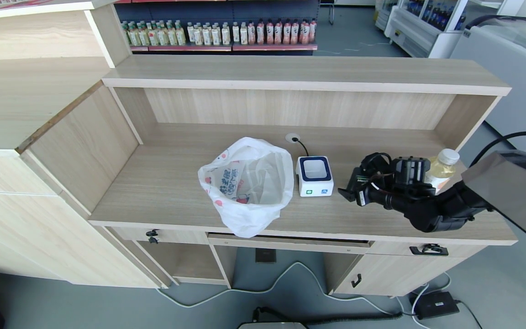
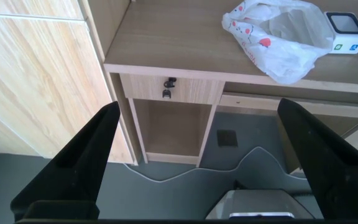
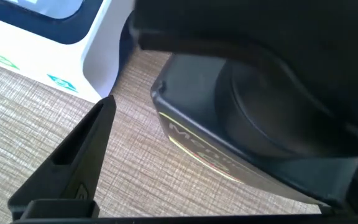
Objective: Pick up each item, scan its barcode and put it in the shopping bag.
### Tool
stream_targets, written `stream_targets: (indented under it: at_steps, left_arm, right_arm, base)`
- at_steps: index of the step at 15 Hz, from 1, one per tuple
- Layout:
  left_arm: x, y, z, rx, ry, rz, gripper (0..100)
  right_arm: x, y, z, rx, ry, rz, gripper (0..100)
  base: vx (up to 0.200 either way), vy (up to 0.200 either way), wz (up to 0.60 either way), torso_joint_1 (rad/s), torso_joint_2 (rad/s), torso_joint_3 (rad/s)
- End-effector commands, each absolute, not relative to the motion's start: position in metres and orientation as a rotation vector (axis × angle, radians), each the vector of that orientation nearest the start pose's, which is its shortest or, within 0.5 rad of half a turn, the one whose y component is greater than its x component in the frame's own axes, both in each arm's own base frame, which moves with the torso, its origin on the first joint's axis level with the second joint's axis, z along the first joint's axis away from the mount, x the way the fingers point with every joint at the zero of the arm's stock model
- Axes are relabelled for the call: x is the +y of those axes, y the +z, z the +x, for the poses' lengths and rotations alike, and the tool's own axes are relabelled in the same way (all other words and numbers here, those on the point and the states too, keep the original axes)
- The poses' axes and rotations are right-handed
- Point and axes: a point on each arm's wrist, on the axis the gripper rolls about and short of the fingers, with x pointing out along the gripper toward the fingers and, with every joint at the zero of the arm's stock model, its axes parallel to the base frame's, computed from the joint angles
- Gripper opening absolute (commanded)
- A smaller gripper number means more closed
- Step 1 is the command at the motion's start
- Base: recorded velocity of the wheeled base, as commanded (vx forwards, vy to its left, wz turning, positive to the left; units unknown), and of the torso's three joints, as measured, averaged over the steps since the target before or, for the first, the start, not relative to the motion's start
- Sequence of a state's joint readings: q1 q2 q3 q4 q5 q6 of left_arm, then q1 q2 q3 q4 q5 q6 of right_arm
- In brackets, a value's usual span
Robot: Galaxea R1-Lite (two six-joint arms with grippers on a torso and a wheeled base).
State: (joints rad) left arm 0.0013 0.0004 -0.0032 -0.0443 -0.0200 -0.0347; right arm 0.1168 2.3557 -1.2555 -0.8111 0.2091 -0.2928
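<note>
A white plastic shopping bag [image 1: 244,183] stands open in the middle of the counter [image 1: 162,192]. Just to its right sits the white barcode scanner [image 1: 314,175]. Right of the scanner, low over the counter, my right gripper [image 1: 352,192] is open around a black package [image 1: 359,182] with pale lettering [image 3: 229,124]. One finger [image 3: 67,168] stands clear of the package; the other is hidden behind it. A clear bottle [image 1: 443,167] of yellowish drink with a white cap stands behind my right arm. My left gripper [image 2: 199,109] hangs open and holds nothing, raised well above the height of the counter top.
The counter has a raised back wall and side walls, with a tall cabinet [image 1: 25,114] at the left. A cable runs from the scanner to a grommet [image 1: 292,137] at the back. Cables [image 1: 290,274] trail on the floor below. Bare counter lies left of the bag.
</note>
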Motion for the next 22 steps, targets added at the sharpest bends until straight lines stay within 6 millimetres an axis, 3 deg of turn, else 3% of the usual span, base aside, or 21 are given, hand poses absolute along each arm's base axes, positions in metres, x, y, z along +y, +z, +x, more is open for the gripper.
stream_targets:
  at_steps: [1, 15, 16, 22]
  left_arm:
    - [0.0, 0.081, -0.023, -0.047, -0.019, -0.035, 100]
    - [0.0, 0.081, -0.023, -0.047, -0.019, -0.035, 100]
    - [0.0, 0.081, -0.023, -0.047, -0.019, -0.035, 100]
    - [0.0, 0.081, -0.023, -0.047, -0.019, -0.035, 100]
  right_arm:
    - [0.062, 0.057, 0.455, 0.244, 0.374, -0.277, 100]
    - [0.078, 0.061, 0.461, 0.225, 0.391, -0.189, 100]
    - [0.078, 0.061, 0.461, 0.226, 0.391, -0.191, 0]
    - [0.077, 0.068, 0.454, 0.158, 0.383, -0.196, 0]
  base:
    - [0.0, 0.0, 0.0, 0.0, 0.0, 0.0]
    - [0.0, 0.0, 0.0, 0.0, 0.0, 0.0]
    - [0.0, 0.0, 0.0, 0.0, 0.0, 0.0]
    - [0.0, 0.0, 0.0, 0.0, 0.0, 0.0]
